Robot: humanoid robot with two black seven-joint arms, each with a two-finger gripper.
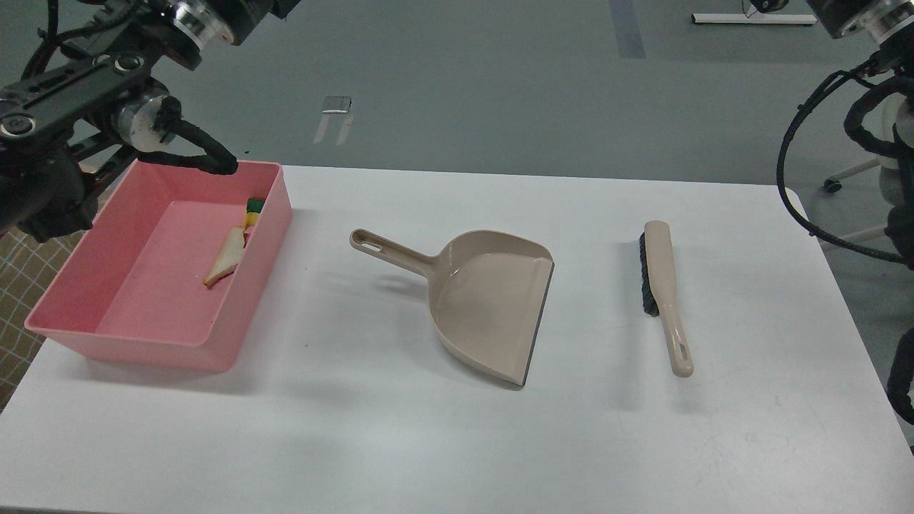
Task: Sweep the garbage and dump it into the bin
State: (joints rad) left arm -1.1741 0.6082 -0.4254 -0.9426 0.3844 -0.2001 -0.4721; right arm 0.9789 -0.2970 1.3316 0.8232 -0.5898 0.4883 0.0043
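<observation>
The pink bin (235, 350) stands at the left of the white table. Inside it, against the right wall, lie the white bread slice (225, 258) and the yellow sponge piece with green backing (253, 205). The beige dustpan (485, 300) lies flat and empty at the table's middle, handle pointing back left. The beige brush with black bristles (663, 293) lies to its right. Only parts of my left arm (86, 78) show at the top left and of my right arm (857, 18) at the top right. Both grippers are above the top edge, out of view.
The white table (457, 442) ends at its right edge near a hanging black cable (792, 178). A checked beige cloth (18, 285) lies left of the bin. Grey floor lies beyond the table's back edge.
</observation>
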